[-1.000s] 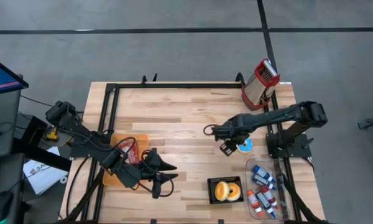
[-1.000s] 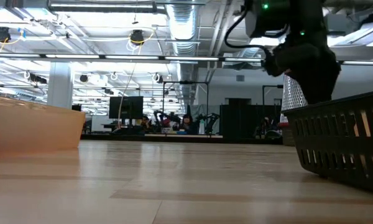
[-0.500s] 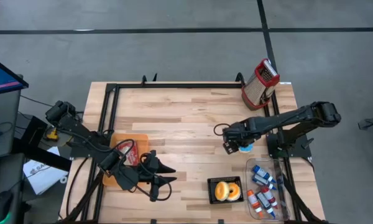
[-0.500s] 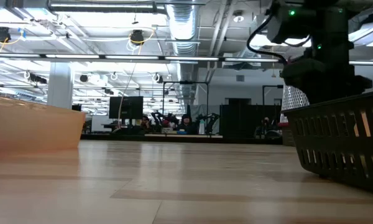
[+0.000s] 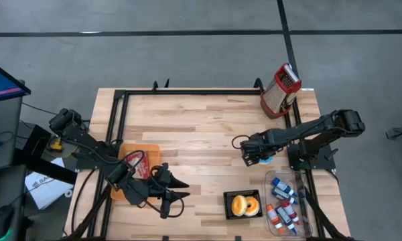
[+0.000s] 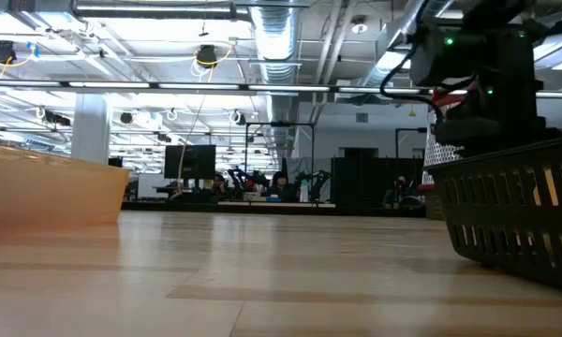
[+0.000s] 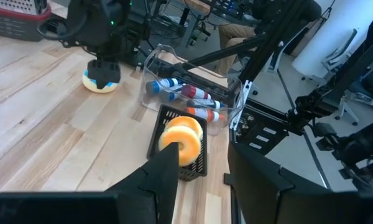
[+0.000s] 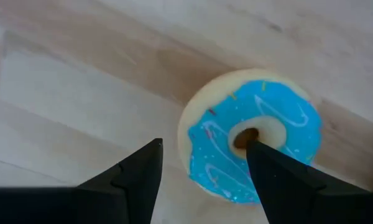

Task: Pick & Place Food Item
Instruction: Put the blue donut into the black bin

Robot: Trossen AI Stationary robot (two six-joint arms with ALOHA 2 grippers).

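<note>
Right gripper [image 8: 202, 165], spread wide, straddles blue donut [image 8: 255, 140] near table's [image 5: 187, 127] right edge.

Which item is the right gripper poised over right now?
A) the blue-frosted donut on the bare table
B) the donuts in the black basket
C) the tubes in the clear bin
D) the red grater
A: the right wrist view shows the right gripper open, its dark fingers straddling the blue-frosted donut, which lies flat on the wooden table, apart from the black basket.
</note>
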